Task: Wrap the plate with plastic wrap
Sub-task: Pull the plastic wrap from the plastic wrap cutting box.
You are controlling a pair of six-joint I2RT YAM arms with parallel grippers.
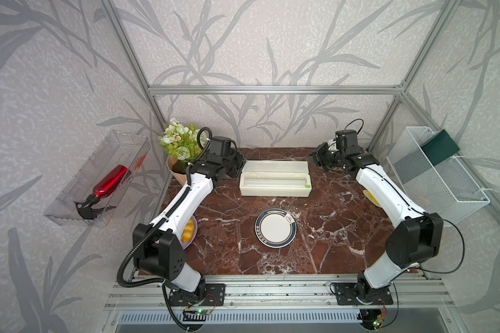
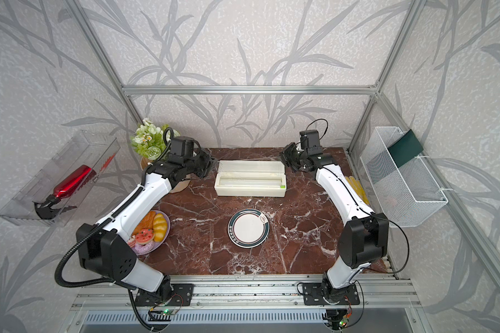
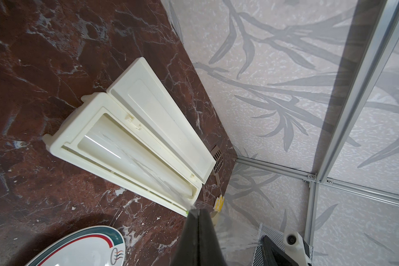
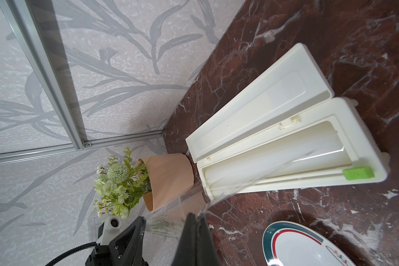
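Note:
The plate [image 1: 275,228] [image 2: 248,228], white with a dark green rim, lies in the middle of the marble table, in front of the open cream dispenser box [image 1: 274,178] [image 2: 250,178]. My left gripper [image 1: 241,165] [image 3: 197,208] is shut on one corner of the plastic wrap [image 3: 161,182]. My right gripper [image 1: 312,159] [image 4: 195,215] is shut on the opposite corner. The plastic wrap [image 4: 240,184] runs taut from the roll in the box up to both grippers. It shows as a faint glinting line [image 1: 277,159] above the box's back edge. Part of the plate's rim [image 3: 111,237] [image 4: 274,232] shows in both wrist views.
A purple plate of toy food [image 2: 150,233] sits under my left arm. A flower bouquet [image 1: 179,144] stands at the back left corner. A white wire basket [image 1: 436,173] hangs on the right wall, a clear bin with a red spray bottle [image 1: 110,181] on the left wall.

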